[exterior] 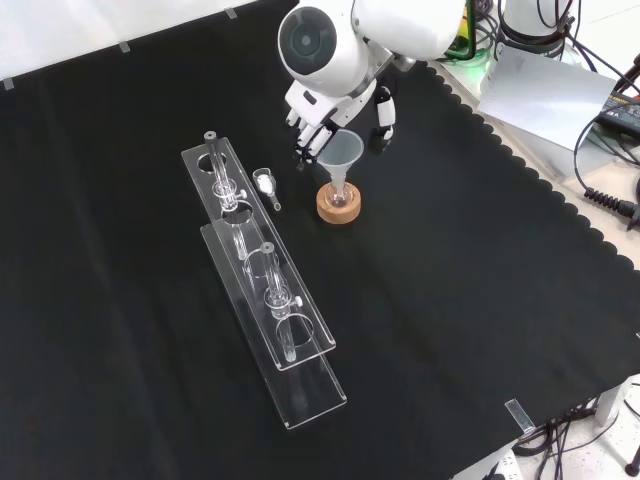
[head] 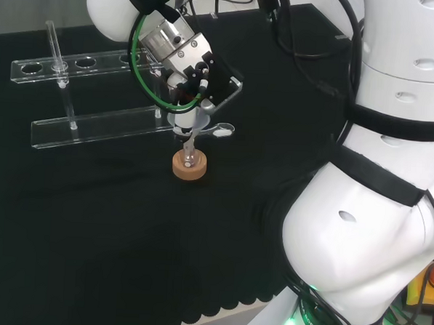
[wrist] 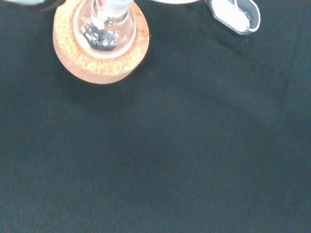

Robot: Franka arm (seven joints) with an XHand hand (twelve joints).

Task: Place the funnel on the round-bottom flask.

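Observation:
A clear funnel stands upright with its stem reaching down into the neck of a small round-bottom flask. The flask sits in a cork ring on the black cloth. My hand comes from above, with fingers curled at one side of the funnel's rim and the thumb at the other. In the head view the hand hangs over the funnel, whose stem points into the cork ring. The wrist view looks down on the flask in its cork ring.
A long clear tube rack with a few test tubes lies left of the flask in the front view, and farther off in the head view. A small scoop with white powder lies between rack and flask, also close by in the wrist view.

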